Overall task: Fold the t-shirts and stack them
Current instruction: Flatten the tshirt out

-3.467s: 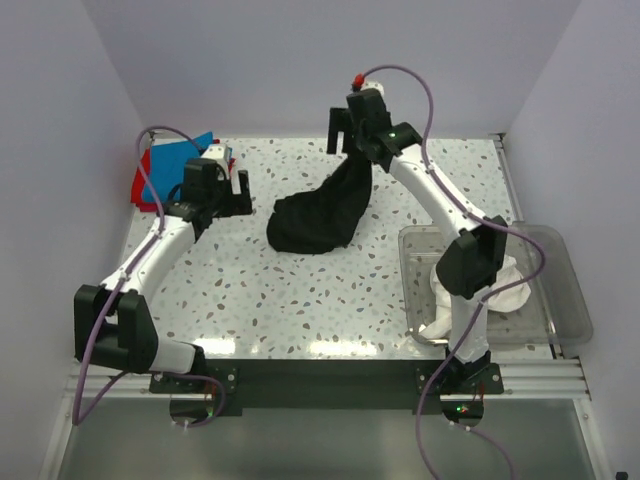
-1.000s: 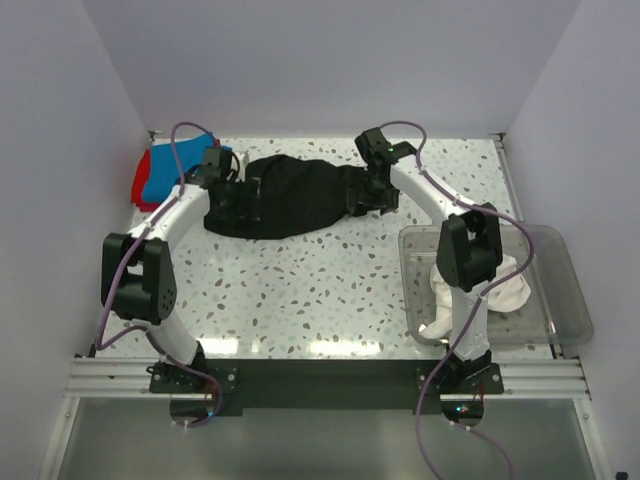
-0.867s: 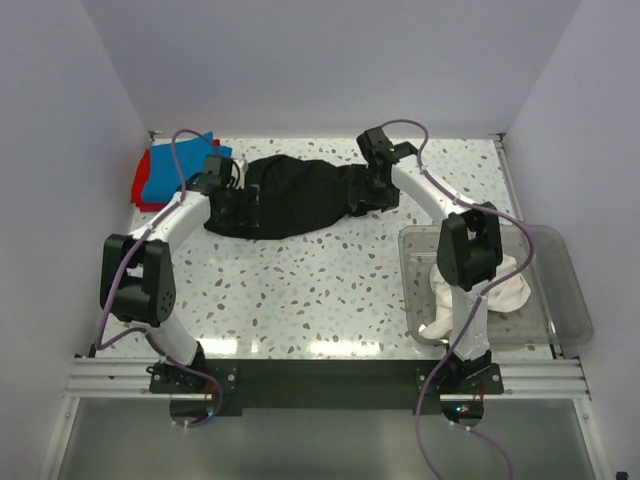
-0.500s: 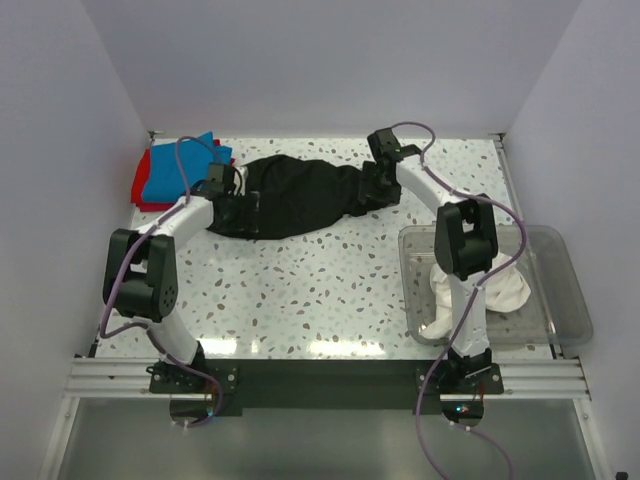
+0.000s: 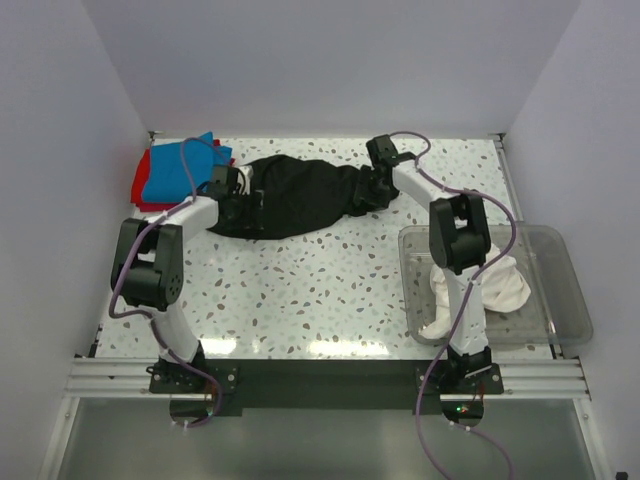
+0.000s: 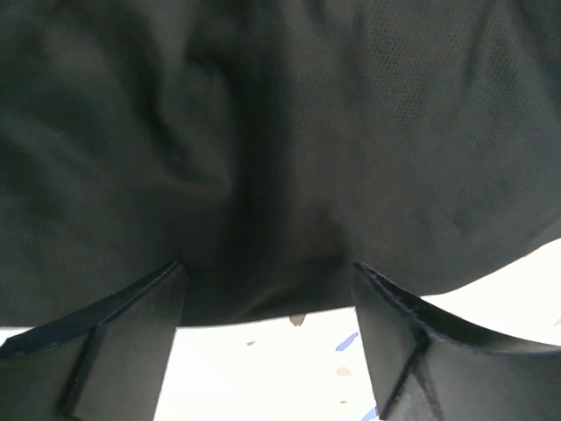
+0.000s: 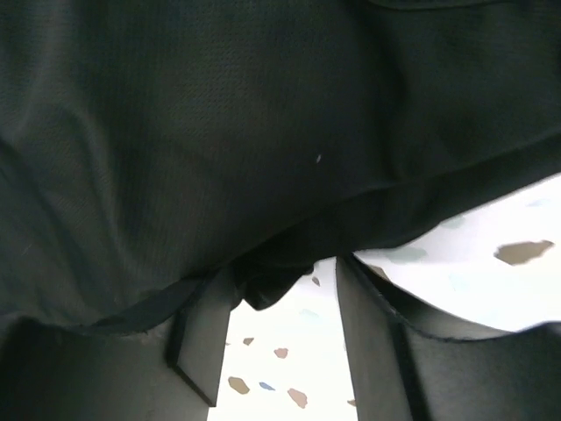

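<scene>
The black t-shirt (image 5: 295, 195) lies bunched lengthwise across the far middle of the table. My left gripper (image 5: 243, 200) sits low at its left end; in the left wrist view the jaws stand wide apart (image 6: 267, 342) with the shirt's edge (image 6: 280, 158) just beyond the fingertips. My right gripper (image 5: 372, 190) is at its right end; in the right wrist view its jaws are apart (image 7: 285, 329) and a fold of black cloth (image 7: 272, 285) hangs between the tips. A red (image 5: 143, 184) and a blue shirt (image 5: 172, 170) lie stacked far left. White shirts (image 5: 500, 290) sit in the bin.
A clear plastic bin (image 5: 570, 320) stands at the near right of the speckled table (image 5: 300, 290). Purple walls close in the back and sides. Both arms reach across to the far part of the table.
The black shirt has gone from hanging in the right gripper to lying stretched on the table. Both grippers have dropped to its ends and their jaws now stand apart.
</scene>
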Robot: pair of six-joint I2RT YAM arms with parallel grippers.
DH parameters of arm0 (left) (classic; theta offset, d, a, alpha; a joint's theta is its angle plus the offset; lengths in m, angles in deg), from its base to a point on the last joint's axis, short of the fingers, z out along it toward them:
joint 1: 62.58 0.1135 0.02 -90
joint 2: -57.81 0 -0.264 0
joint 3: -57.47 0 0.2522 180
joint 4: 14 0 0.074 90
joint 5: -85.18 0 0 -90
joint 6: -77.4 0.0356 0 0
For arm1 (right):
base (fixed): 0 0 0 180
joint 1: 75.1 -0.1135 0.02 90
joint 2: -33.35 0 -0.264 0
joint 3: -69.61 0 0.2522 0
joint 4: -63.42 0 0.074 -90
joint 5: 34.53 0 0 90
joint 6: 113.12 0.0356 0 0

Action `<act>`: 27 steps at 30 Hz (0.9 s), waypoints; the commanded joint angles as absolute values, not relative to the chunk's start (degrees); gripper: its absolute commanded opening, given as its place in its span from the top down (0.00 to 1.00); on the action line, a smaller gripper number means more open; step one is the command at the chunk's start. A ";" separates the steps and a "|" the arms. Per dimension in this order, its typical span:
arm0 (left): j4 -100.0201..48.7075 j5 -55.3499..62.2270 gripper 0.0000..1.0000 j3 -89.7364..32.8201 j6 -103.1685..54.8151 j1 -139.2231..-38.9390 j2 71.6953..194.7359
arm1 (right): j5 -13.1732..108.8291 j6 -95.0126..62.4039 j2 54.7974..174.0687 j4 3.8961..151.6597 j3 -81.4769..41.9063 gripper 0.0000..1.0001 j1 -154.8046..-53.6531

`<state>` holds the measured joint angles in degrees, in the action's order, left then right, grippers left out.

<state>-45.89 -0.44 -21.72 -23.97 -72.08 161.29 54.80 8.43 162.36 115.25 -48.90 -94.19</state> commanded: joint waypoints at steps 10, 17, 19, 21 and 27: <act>-40.06 3.00 0.88 -19.83 -24.55 -72.07 164.60 | 53.44 10.20 162.74 118.74 -54.89 1.00 -93.56; -47.07 0.19 1.00 -25.19 -23.14 -69.79 160.21 | 57.38 1.69 152.02 128.50 -57.26 1.00 -91.01; -49.37 -0.43 1.00 -28.61 -23.14 -67.77 157.50 | 60.37 -0.70 147.89 132.37 -57.44 1.00 -90.57; -52.88 -0.34 1.00 -32.46 -22.62 -65.32 156.16 | 65.63 -3.51 143.77 135.35 -56.40 1.00 -90.48; -64.92 3.79 1.00 -45.99 -19.64 -60.04 156.24 | 72.95 -6.68 138.91 142.38 -57.69 0.99 -89.60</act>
<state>-56.16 4.78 -38.15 -23.60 -63.38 158.19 62.87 -1.84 141.38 134.50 -54.61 -90.83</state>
